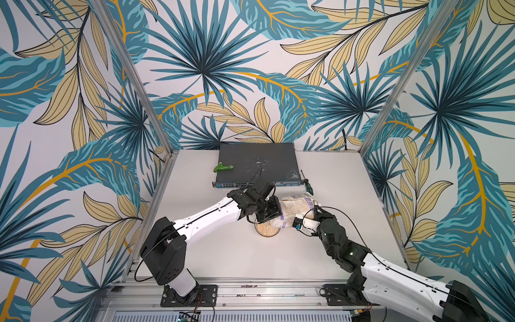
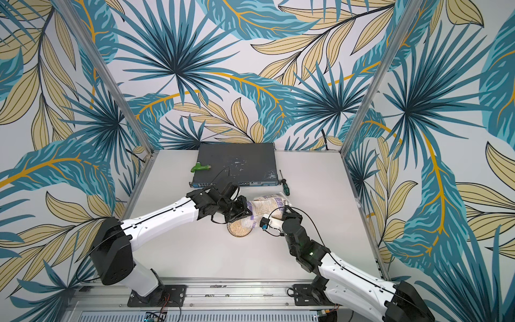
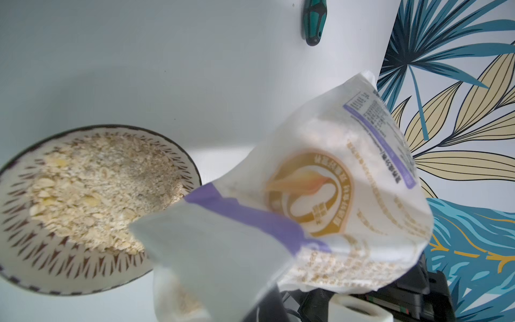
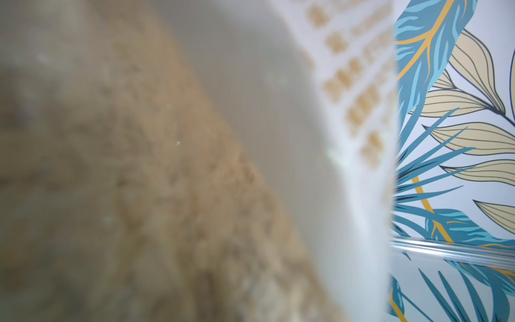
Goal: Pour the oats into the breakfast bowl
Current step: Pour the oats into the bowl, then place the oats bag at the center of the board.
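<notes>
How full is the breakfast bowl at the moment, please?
Nearly full: in the left wrist view the oats heap across the breakfast bowl, leaving only its patterned wall showing.

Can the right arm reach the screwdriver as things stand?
Probably not: the right gripper is shut on the bag, which sits between it and the screwdriver, tipped over the bowl.

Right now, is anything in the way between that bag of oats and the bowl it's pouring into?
Nothing visible does. The bag of oats is tilted with its open end right at the edge of the bowl, which already holds plenty of flakes. The screwdriver lies further back, clear of both.
</notes>
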You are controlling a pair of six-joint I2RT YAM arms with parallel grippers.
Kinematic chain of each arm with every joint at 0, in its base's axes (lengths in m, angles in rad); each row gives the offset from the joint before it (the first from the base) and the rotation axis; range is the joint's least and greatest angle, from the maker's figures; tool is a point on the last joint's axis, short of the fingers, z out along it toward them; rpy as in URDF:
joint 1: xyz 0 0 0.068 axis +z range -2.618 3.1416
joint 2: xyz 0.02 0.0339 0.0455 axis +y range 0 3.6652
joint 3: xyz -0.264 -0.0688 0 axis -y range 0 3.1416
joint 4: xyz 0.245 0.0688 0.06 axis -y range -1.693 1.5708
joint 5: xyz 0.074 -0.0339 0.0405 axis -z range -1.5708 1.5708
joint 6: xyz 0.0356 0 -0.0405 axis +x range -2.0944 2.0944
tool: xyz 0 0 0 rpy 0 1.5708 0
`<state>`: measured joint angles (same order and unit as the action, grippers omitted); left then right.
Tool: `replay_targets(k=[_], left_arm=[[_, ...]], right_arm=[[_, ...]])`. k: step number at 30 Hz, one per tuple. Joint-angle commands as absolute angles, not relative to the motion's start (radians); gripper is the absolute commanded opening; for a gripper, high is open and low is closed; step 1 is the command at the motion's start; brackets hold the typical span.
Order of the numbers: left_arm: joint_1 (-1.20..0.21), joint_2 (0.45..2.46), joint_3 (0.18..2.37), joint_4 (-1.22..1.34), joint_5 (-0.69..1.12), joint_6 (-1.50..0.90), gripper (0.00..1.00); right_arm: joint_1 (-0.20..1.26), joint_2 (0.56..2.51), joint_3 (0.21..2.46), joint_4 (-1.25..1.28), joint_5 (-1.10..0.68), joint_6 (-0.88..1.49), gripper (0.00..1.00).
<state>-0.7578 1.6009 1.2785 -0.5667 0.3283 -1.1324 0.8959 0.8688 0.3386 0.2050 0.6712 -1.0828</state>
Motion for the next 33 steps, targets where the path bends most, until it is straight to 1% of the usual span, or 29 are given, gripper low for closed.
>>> replay_targets(k=[1,5,11,16,20,24,28,30,33], left_arm=[[-0.716,1.585,1.374,-0.624,0.281,-1.091,0.0],[-0.695,1.608,1.487,-0.674,0.296,-1.059,0.0],[-0.684,1.667,1.638,-0.72,0.335,-1.038,0.0],[-0.684,1.715,1.77,-0.736,0.373,-1.04,0.0],[-0.684,1.748,1.863,-0.755,0.383,-1.031,0.0],[-0.688,1.766,1.91,-0.753,0.384,-1.032,0.0],[-0.69,1.783,1.956,-0.755,0.4,-1.035,0.0],[-0.692,1.786,1.985,-0.756,0.39,-1.028,0.0],[-0.703,1.797,2.019,-0.771,0.371,-1.013,0.0]], right_arm=[[0.895,0.872,0.371,0.353,0.661,-0.92,0.0],[0.895,0.901,0.393,0.373,0.671,-0.737,0.0],[0.895,0.918,0.314,0.529,0.665,-0.572,0.0],[0.896,0.924,0.261,0.637,0.619,-0.396,0.0],[0.896,0.882,0.181,0.747,0.593,-0.202,0.0],[0.898,0.826,0.13,0.8,0.526,-0.112,0.0],[0.897,0.827,0.12,0.793,0.517,-0.043,0.03],[0.898,0.852,0.118,0.791,0.484,0.041,0.06],[0.897,0.911,0.094,0.84,0.521,0.126,0.1]])
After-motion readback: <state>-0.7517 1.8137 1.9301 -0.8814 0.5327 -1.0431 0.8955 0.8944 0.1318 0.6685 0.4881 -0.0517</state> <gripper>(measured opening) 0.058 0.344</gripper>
